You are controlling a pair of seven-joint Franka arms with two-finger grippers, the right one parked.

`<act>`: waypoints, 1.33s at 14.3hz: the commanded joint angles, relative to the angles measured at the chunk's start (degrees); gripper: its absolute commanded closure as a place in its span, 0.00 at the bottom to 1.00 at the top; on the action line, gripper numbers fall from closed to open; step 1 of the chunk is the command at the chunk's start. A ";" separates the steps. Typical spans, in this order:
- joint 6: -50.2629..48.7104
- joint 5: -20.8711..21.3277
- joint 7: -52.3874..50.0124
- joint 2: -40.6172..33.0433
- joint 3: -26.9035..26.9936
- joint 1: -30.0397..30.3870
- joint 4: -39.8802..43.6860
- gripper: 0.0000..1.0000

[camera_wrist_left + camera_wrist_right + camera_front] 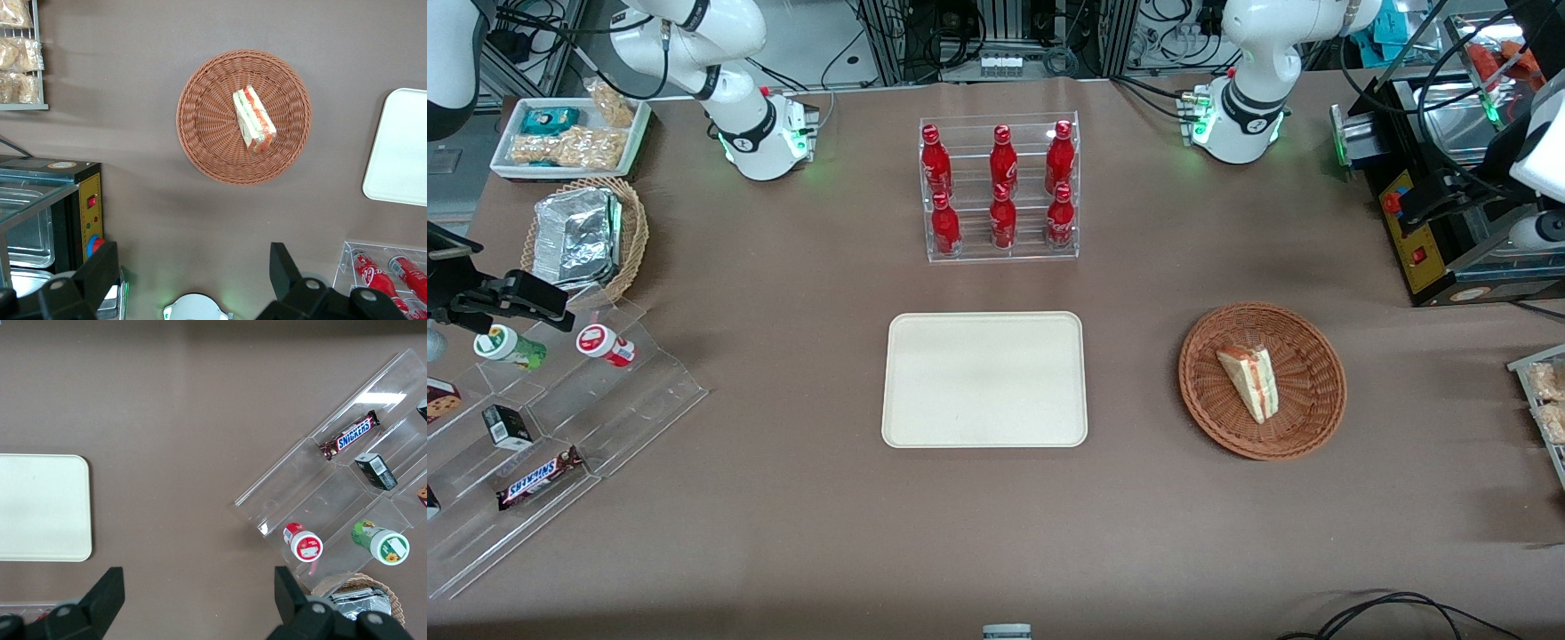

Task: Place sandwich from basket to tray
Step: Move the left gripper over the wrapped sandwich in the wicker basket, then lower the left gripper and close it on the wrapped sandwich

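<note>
The sandwich (1249, 382) lies on its side near the middle of the basket (1320, 418), its layered cut face showing in the wrist view (253, 120). The gripper (193, 280) hangs high above, empty, fingers spread wide. A good approach likely brings it straight down over the wedge's middle, fingers turned across the narrow width, closing softly so the bread keeps its shape. The tray (925, 427) sits bare beside the basket, toward the parked arm.
</note>
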 commanded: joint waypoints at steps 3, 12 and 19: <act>-1.14 -0.06 -0.57 0.34 0.53 -0.91 0.80 0.00; 12.16 -1.38 -8.71 12.03 0.80 -0.21 -7.68 0.00; 40.92 -1.38 -33.59 13.52 0.44 -1.87 -26.68 0.00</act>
